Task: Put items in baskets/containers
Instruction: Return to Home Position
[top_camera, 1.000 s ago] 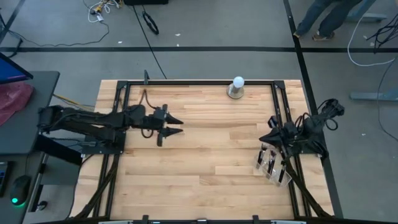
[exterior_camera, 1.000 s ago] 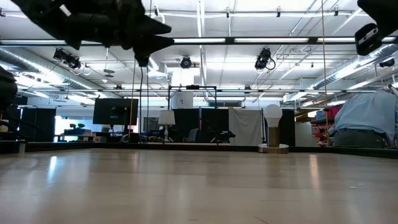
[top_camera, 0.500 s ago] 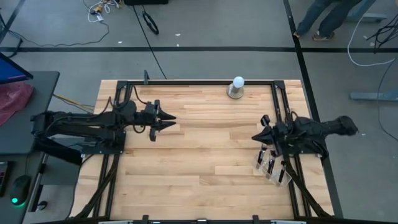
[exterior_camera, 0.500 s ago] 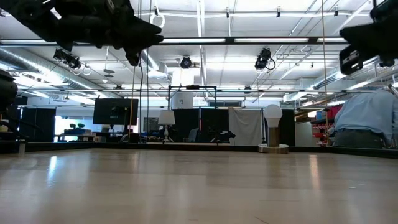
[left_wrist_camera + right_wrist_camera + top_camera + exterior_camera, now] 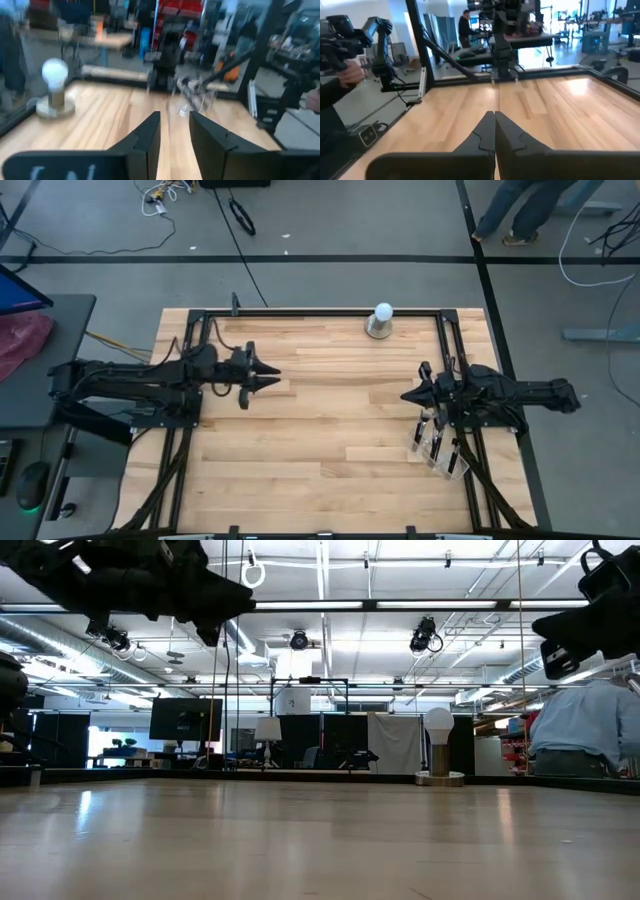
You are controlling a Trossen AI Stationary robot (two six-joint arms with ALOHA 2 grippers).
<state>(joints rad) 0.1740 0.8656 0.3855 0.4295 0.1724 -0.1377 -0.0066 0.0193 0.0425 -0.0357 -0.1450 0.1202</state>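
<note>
Above the desk point(image 5: 320, 470), the left tool point(image 5: 272, 380) is being held slightly spread, the right tool point(image 5: 405, 396) pressed together; the clear organiser point(image 5: 441, 450) is being partly covered by the right arm point(image 5: 500, 392) at the right edge.

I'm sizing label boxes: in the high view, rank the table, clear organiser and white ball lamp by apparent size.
1. Table.
2. Clear organiser, partly under the right arm.
3. White ball lamp, clearly smaller.
</note>
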